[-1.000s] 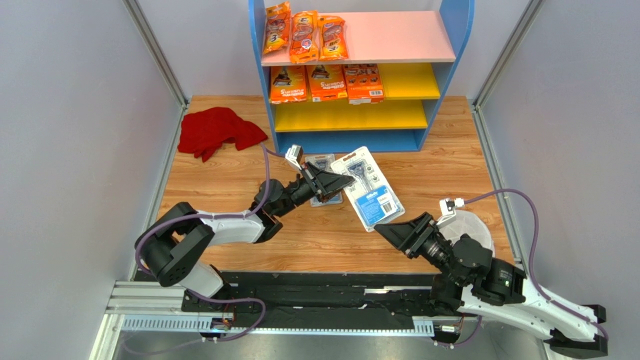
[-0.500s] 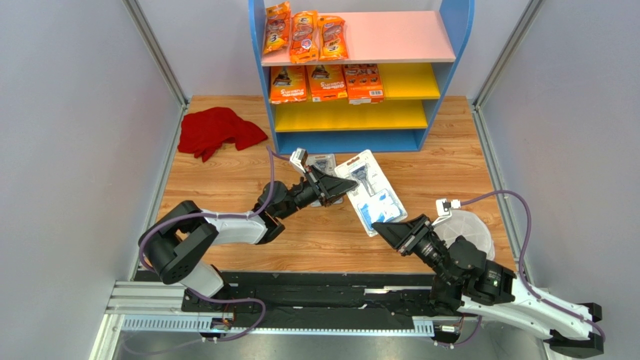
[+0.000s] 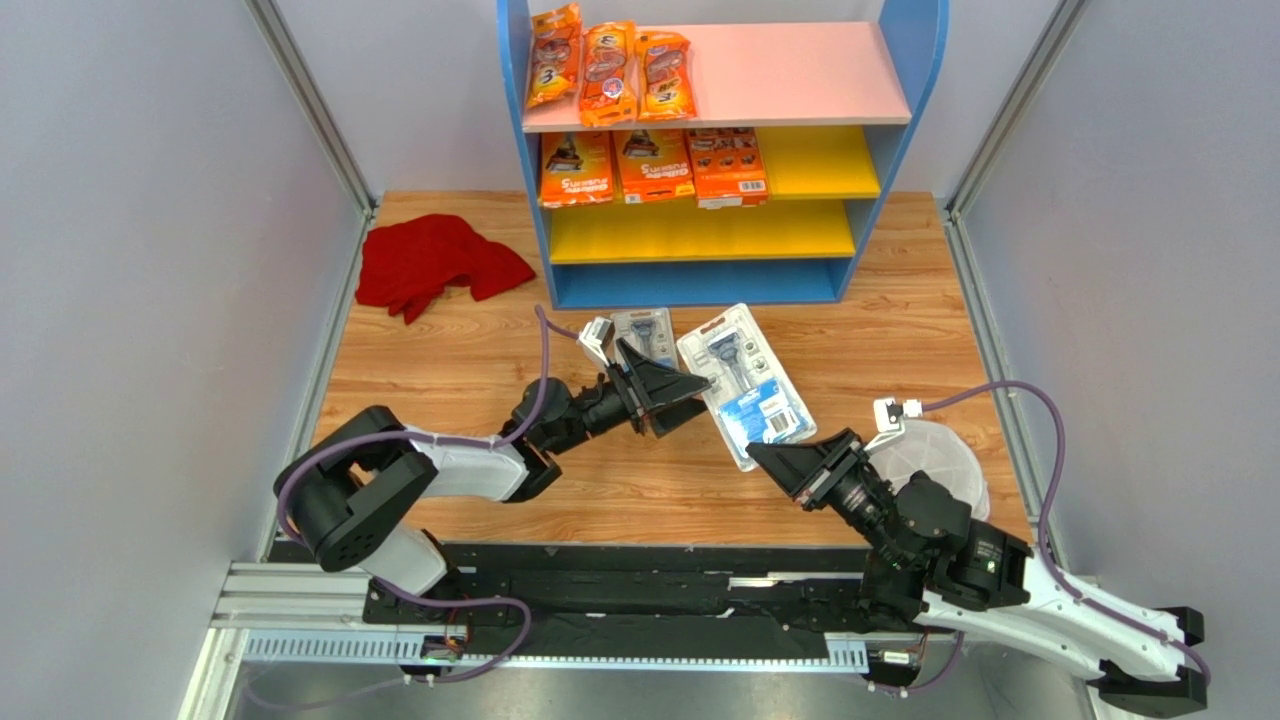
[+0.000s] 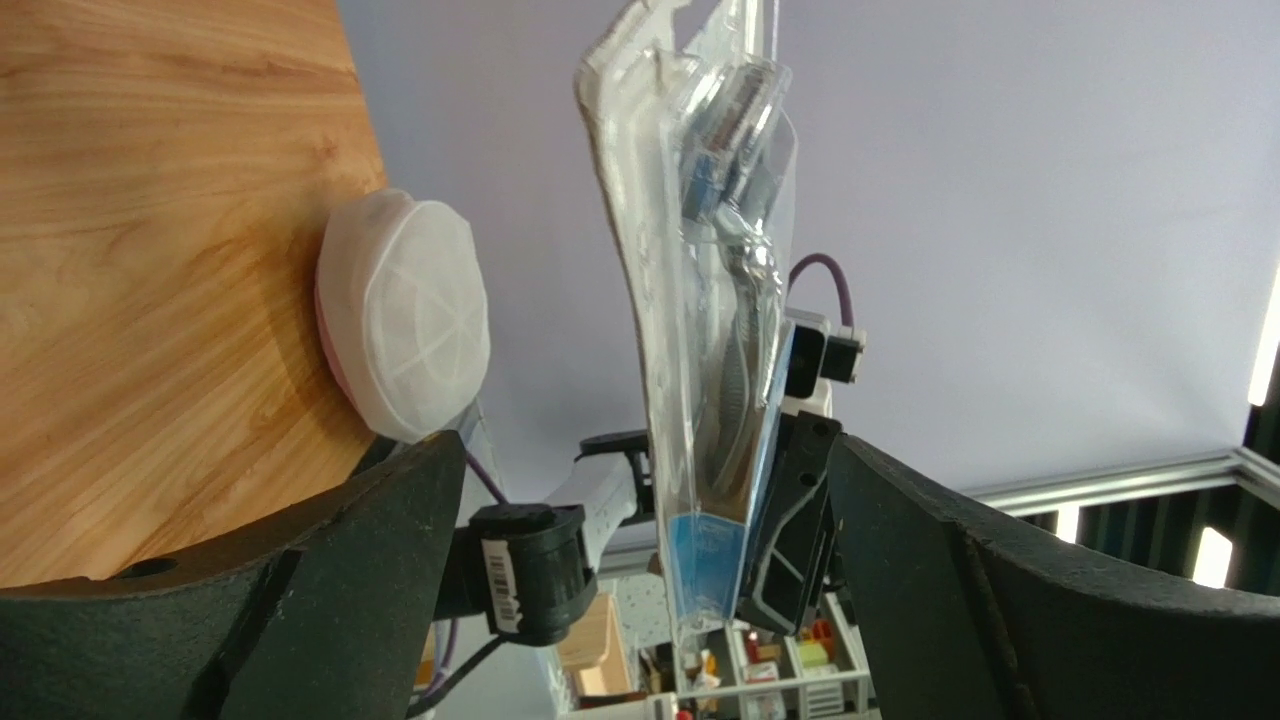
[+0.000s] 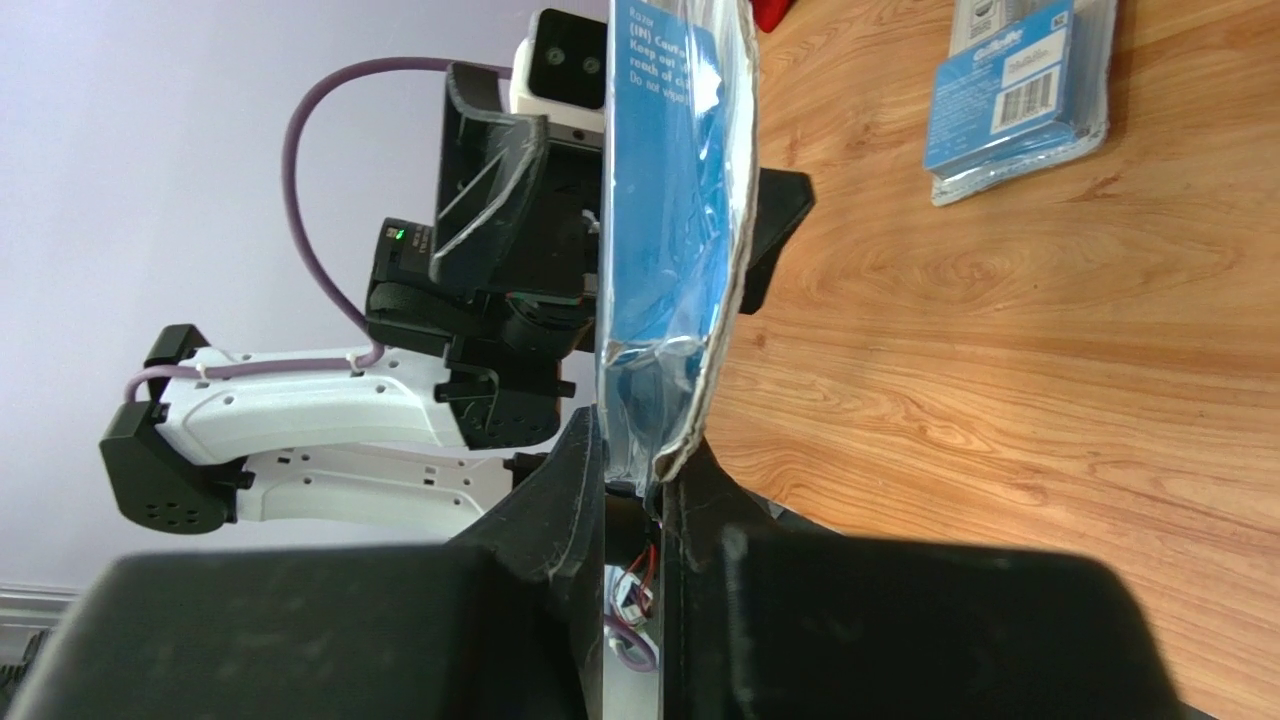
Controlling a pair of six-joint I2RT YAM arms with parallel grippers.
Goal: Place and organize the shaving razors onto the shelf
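A grey-blue blister razor pack (image 3: 741,383) is held roughly flat off the table, and my right gripper (image 3: 765,455) is shut on its lower corner (image 5: 657,428). My left gripper (image 3: 688,395) is open, its fingers (image 4: 323,593) spread on either side of the pack (image 4: 718,315) without touching it. A second blister razor card (image 3: 637,326) lies flat on the table behind the left gripper, also in the right wrist view (image 5: 1019,87). The shelf (image 3: 894,90) holds three orange razor bags (image 3: 609,71) on its pink top and three orange cards (image 3: 654,165) on the upper yellow board.
A red cloth (image 3: 437,263) lies at the back left of the wooden table. A round white lidded dish (image 3: 939,462) sits beside the right arm, seen also in the left wrist view (image 4: 406,323). Grey walls close in both sides.
My left gripper has opened and let go of the blister pack. My right gripper has closed on the pack's lower corner, and the pack has shifted slightly right.
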